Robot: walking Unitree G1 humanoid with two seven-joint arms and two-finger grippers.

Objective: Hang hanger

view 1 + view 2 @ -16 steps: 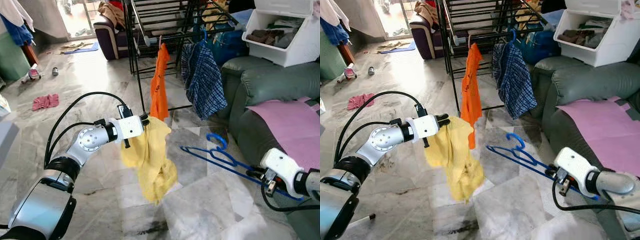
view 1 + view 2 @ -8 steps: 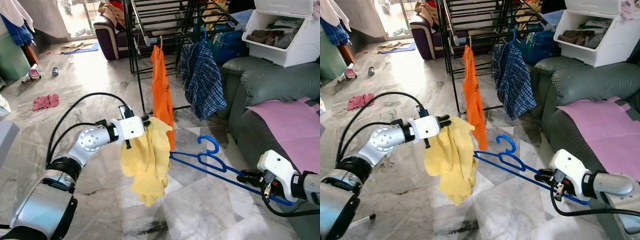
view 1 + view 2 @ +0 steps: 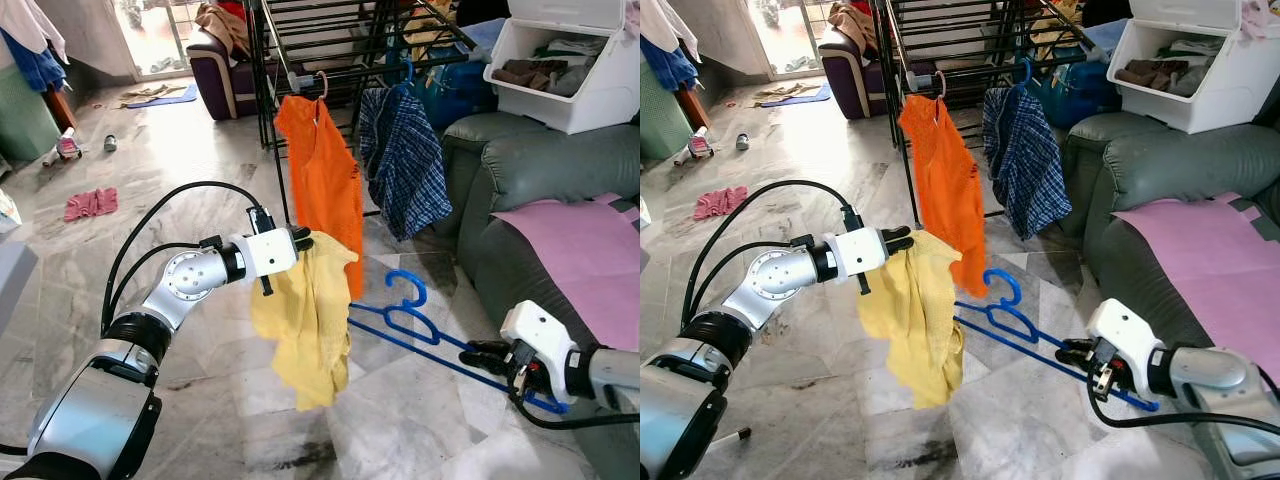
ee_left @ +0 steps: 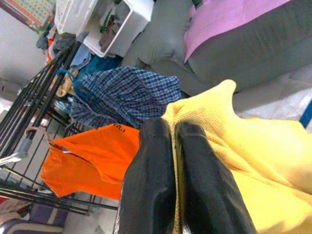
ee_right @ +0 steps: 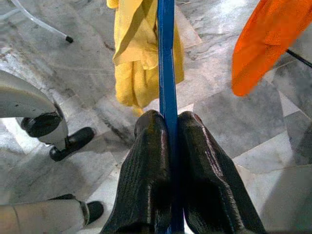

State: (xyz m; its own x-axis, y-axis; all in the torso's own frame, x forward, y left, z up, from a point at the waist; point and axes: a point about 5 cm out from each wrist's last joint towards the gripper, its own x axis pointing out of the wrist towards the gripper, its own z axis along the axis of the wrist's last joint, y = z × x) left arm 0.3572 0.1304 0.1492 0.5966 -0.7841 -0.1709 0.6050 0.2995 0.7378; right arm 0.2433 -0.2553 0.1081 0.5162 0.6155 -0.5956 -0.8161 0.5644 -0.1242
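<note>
Both hands grasping items, laundry and a hanger, over a grey marble floor (image 3: 200, 150) in a cluttered living room.
The left hand (image 3: 298, 240) is clamped on a yellow garment (image 3: 308, 315) that hangs free; the right hand (image 3: 478, 353) is clenched on the blue hanger (image 3: 405, 318), held low above the floor. Behind stand a black drying rack (image 3: 330, 40) with an orange shirt (image 3: 322, 180) and checked shirt (image 3: 405, 160), beside a grey sofa (image 3: 540, 170).

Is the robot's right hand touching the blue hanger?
Touching. The right wrist view shows the right gripper with both black fingers pressed against the blue hanger.
</note>
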